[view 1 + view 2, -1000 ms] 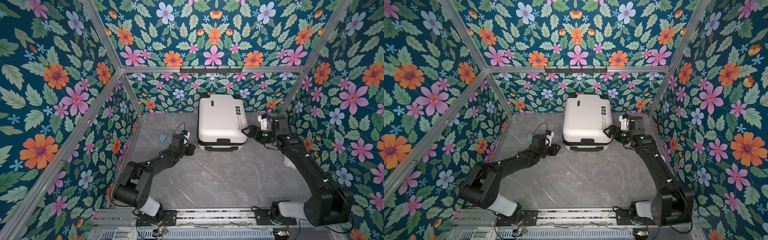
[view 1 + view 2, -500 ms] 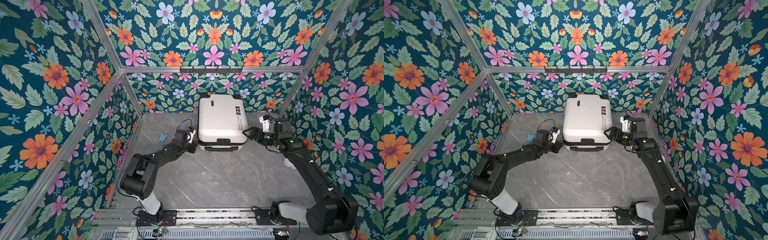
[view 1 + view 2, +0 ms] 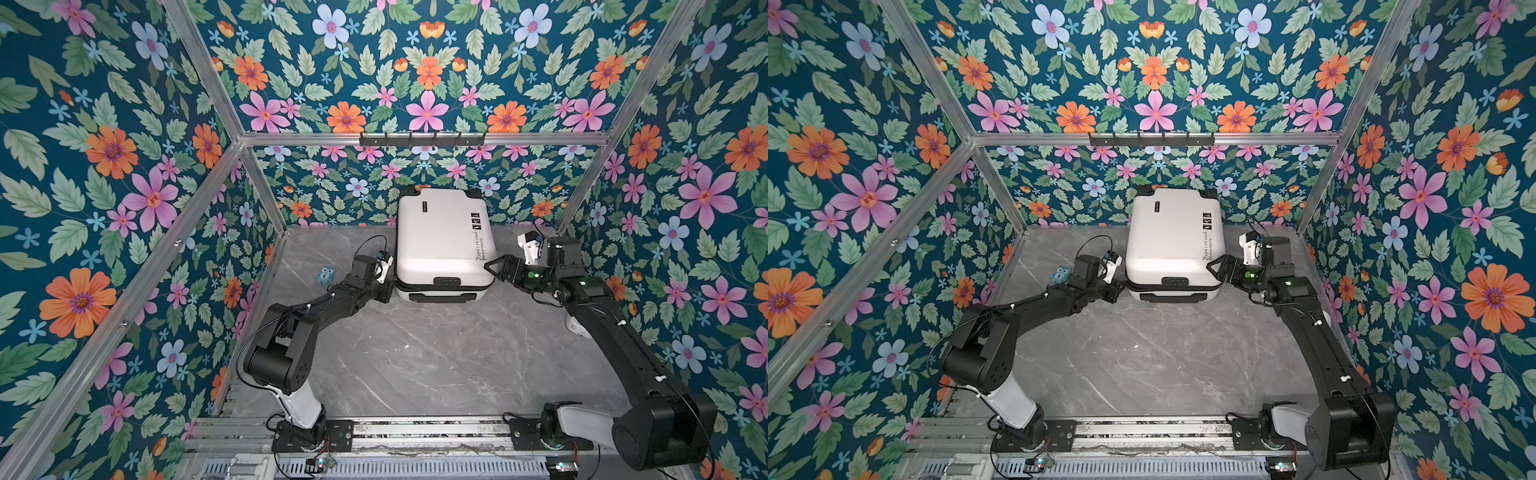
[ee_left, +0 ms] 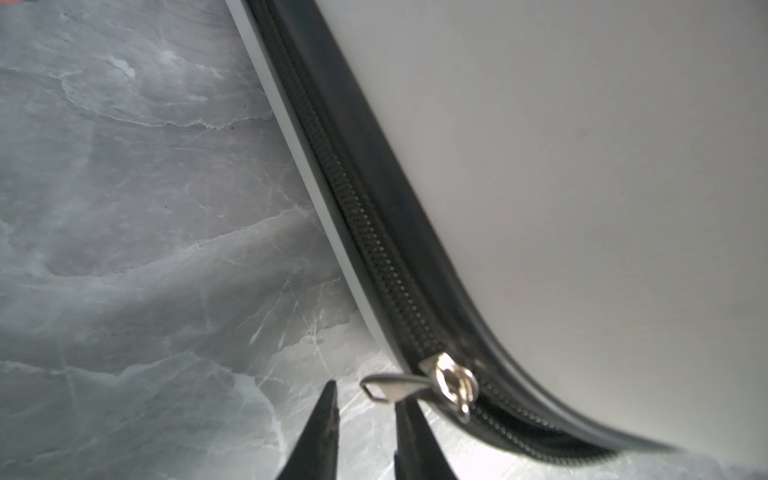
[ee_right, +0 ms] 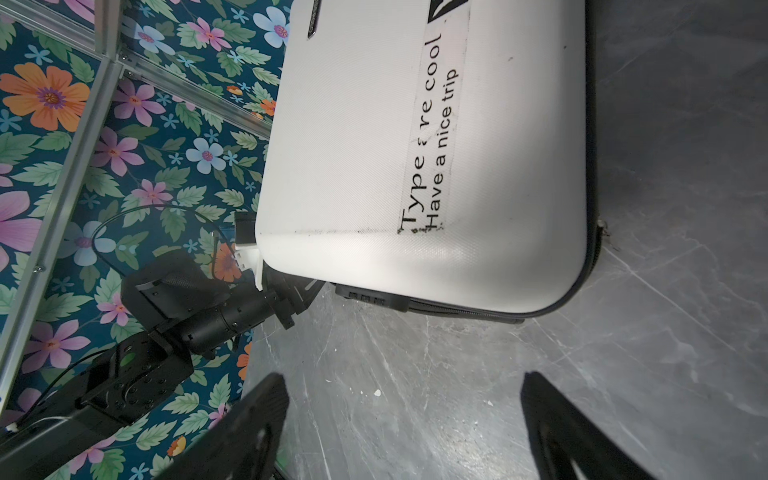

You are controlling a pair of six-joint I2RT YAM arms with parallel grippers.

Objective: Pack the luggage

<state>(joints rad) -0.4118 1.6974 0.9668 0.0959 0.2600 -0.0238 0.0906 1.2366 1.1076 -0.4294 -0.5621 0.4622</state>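
At the zipper: the luggage (image 3: 444, 245) lies flat and shut at the back middle of the marble worktop (image 3: 415, 353), its far end close to the flowered wall; I work its near corners from both sides.

My left claw (image 4: 365, 395) sits at the near-left corner, low against the black zipper band (image 4: 374, 232); its jaws stand narrowly apart, and the silver pull tab (image 4: 390, 388) pokes into the gap between the tips, unpinched. My right claw (image 5: 403, 377) hangs wide apart off the near-right corner, holding nothing; whether a fingertip brushes the shell, the top views do not settle.

The step in hand, as I judge it, is taking hold of the zipper pull; with the case shut, I read it as unzipping to open for packing, though whether the teeth past the slider (image 4: 453, 386) are meshed or parted I cannot tell. The next move calls for closing on the thin tab squarely, then drawing it along the band around the curve; the right claw could brace the shell against sliding. A small blue owl figure (image 3: 326, 275) waits on the worktop, left of my left arm.
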